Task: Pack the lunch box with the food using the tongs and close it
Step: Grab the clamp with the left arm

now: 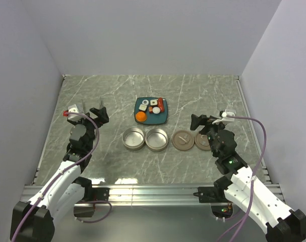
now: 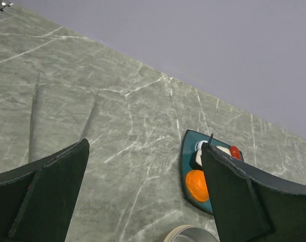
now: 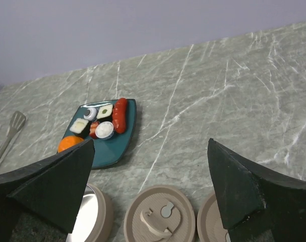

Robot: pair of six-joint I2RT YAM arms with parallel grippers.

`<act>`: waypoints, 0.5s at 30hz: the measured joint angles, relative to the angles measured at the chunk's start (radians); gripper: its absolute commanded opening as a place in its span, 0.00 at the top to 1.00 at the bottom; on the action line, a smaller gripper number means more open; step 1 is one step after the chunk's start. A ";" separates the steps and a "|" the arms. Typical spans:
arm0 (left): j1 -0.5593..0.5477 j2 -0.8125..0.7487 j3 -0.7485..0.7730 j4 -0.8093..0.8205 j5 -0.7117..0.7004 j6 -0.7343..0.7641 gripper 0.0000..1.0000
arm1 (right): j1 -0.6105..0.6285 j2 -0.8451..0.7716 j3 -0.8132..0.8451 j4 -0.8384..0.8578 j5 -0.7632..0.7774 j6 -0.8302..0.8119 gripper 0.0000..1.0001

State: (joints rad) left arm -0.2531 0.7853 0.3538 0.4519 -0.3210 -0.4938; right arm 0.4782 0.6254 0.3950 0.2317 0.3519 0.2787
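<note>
Two open silver tins of the lunch box (image 1: 134, 146) (image 1: 157, 147) stand side by side, their brown lids (image 1: 183, 140) (image 1: 202, 142) lying flat to the right. Behind them a teal plate (image 1: 163, 120) holds the food: an orange ball (image 1: 140, 116), red sausages (image 3: 120, 115) and sushi rolls (image 3: 104, 130). The tongs (image 3: 11, 128) lie left of the plate, their thin arms (image 2: 92, 113) reaching away under my left gripper (image 1: 99, 112), which hovers open and empty. My right gripper (image 1: 203, 120) hangs open above the lids (image 3: 160, 217), holding nothing.
Grey walls close the marble table at the back and on both sides. A metal rail runs along the near edge by the arm bases (image 1: 153, 191). The right arm's cable (image 1: 258, 131) loops toward the right wall.
</note>
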 measured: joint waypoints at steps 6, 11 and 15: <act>0.000 0.011 0.004 -0.030 -0.029 -0.008 0.01 | 0.000 -0.011 -0.010 0.001 0.004 0.000 0.00; -0.001 0.024 0.026 -0.075 -0.051 -0.024 0.00 | 0.000 -0.011 -0.010 0.001 0.005 0.000 0.00; -0.002 0.043 0.058 -0.139 -0.081 -0.050 0.01 | 0.000 -0.011 -0.010 0.003 0.004 0.000 0.00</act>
State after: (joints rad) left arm -0.2550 0.8280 0.4118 0.3126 -0.4023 -0.5438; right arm 0.4782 0.6147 0.3851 0.2348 0.3561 0.2790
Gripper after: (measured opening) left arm 0.995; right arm 0.996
